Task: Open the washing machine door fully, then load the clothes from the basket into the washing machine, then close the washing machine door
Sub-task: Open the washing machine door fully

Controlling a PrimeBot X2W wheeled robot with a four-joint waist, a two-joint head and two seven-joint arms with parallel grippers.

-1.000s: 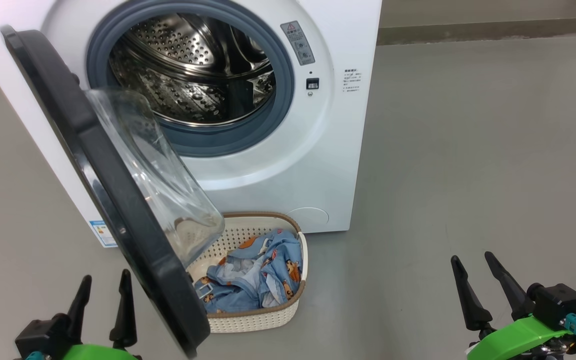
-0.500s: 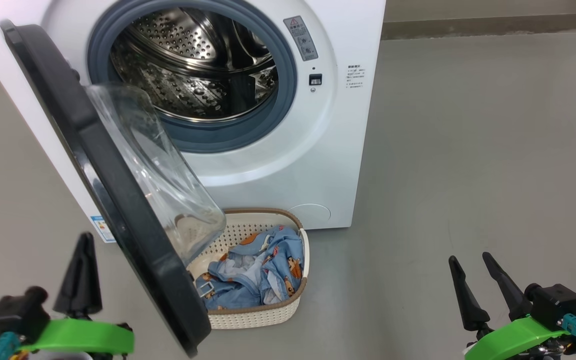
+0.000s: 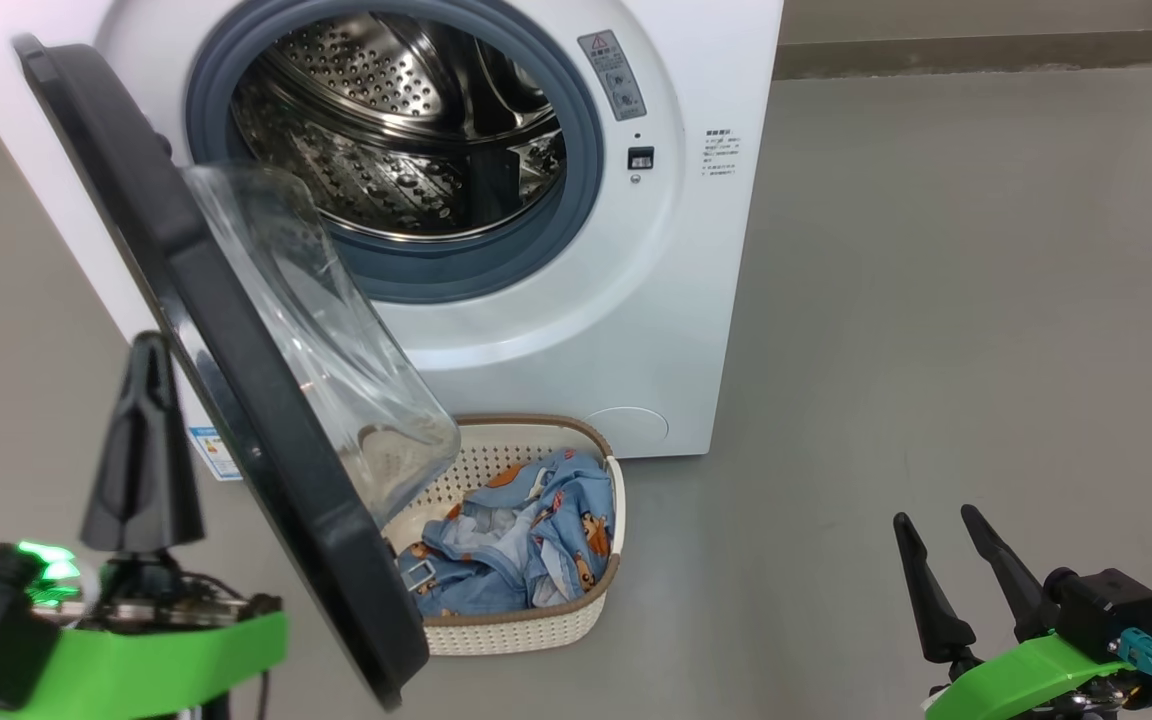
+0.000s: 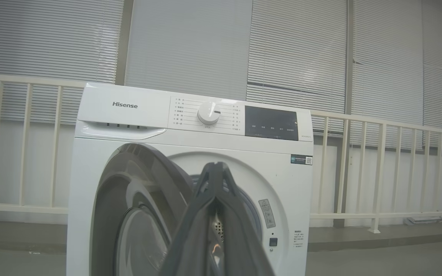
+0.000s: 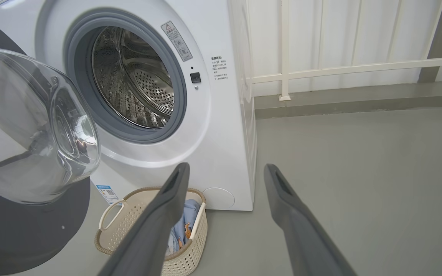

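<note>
The white washing machine [image 3: 556, 330] stands with its steel drum exposed. The washing machine door [image 3: 236, 400], black-rimmed with a clear glass bowl, hangs partly open and swings out toward me on the left. Below the bowl sits the cream basket [image 3: 516, 628] with the light blue bear-print clothes [image 3: 536, 540] inside. My left gripper [image 3: 144, 345] is shut with nothing in it, raised just left of the door's outer face; its closed fingers [image 4: 215, 184] point at the machine front. My right gripper [image 3: 934, 516] stands open at the lower right, over bare floor, away from the basket [image 5: 129, 226].
Grey floor [image 3: 936, 300] spreads to the right of the machine. A white railing [image 5: 340, 69] and closed blinds [image 4: 297, 57] stand behind it. A low kerb [image 5: 359, 99] runs along the wall.
My left gripper has closed its fingers and risen beside the door's outer face. The right gripper has stayed put. The view has shifted slightly.
</note>
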